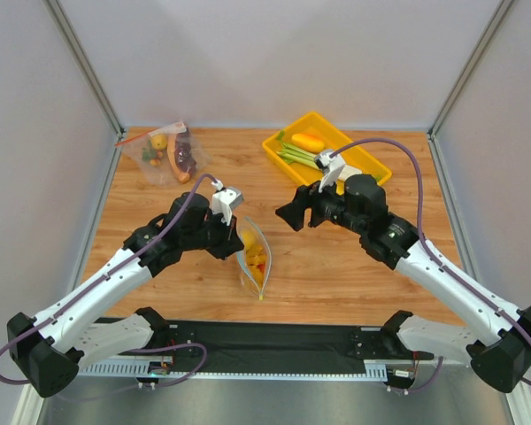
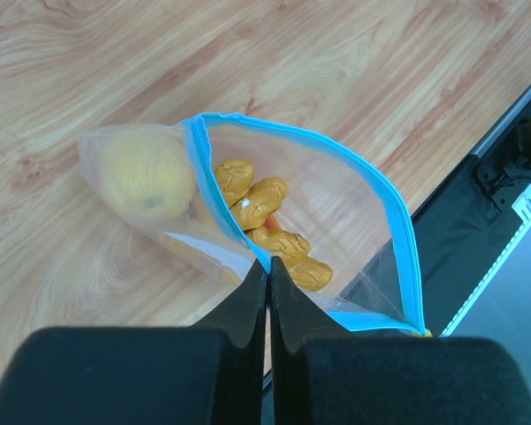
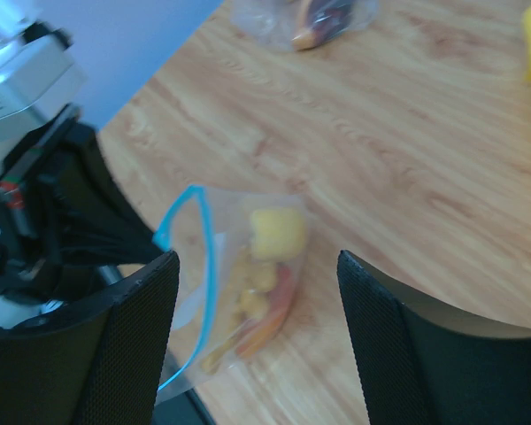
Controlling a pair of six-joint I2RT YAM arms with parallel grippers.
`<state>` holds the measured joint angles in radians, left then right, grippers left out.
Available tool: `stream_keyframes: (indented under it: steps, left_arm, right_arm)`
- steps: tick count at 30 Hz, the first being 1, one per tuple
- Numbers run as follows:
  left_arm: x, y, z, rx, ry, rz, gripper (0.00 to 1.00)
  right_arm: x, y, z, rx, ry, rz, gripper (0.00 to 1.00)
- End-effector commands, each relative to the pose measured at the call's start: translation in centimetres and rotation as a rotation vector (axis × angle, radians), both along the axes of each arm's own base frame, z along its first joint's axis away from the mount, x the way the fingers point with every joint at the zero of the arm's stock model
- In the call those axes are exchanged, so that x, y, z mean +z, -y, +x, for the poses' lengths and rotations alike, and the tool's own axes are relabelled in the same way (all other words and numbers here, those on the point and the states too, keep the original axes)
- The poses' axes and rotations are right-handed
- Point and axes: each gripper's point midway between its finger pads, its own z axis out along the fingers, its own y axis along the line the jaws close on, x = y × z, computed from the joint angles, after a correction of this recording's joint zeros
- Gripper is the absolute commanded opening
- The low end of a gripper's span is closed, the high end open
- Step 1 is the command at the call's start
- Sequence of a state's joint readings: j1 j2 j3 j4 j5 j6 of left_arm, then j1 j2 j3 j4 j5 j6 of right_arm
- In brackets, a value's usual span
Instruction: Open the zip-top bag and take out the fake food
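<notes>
My left fingers [image 2: 267, 276] are pinched tight on the blue-striped lip of the zip-top bag [image 2: 336, 212], which is held up over the wooden surface [image 2: 115, 53] between my arms, its mouth gaping. The fake food [image 2: 261, 217] sits inside it. My right fingers [image 1: 286, 213] hang nearby, spread wide, holding nothing.

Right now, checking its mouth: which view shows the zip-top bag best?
Left wrist: the zip-top bag is close and sharp, mouth gaping, left gripper pinching its blue strip. Right wrist shows it blurred; top external shows it small and distant.
</notes>
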<state>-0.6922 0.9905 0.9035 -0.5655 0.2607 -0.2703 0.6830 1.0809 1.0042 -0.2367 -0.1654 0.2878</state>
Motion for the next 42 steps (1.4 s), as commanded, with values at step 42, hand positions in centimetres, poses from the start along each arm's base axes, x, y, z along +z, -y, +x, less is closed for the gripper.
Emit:
stream_keyframes:
  steps: [42]
  left_arm:
    - [0.9,0.5,0.3,-0.023,0.035,-0.014,0.00]
  right_arm:
    - [-12.4,-7.1,-7.2,0.175,-0.506,-0.017,0.57]
